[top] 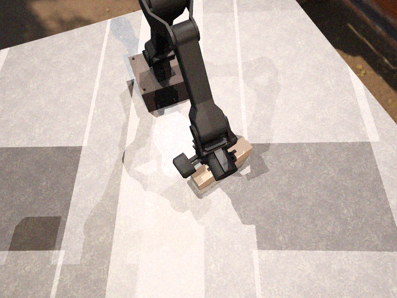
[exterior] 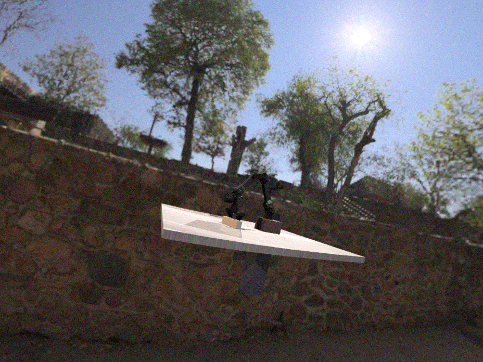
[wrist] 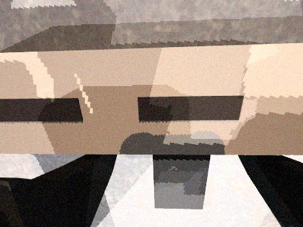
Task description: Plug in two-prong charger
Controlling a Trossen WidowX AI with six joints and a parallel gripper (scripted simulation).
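Observation:
The beige power strip (top: 245,148) (exterior: 230,221) (wrist: 202,72) lies across the wrist view and beneath the arm's end. Its top shows one dark slot (wrist: 36,109) at the left and another dark slot (wrist: 209,109) right of the middle. My gripper (wrist: 176,148) is open; its black fingers stand wide apart along the strip's lower edge in the wrist view, with their tips hidden by the strip. A dark grey block (wrist: 179,196), which looks like the charger, shows between the fingers, apart from both. Its upper end and any prongs are hidden, so I cannot tell whether it is seated.
The pale table (top: 298,80) (exterior: 194,238) carries hard-edged shadows and grey patches. The robot's brown base block (top: 139,72) (exterior: 272,225) stands behind the strip in the top view. A dark rounded shape (wrist: 173,143) shows at the strip's lower edge; its nature is unclear.

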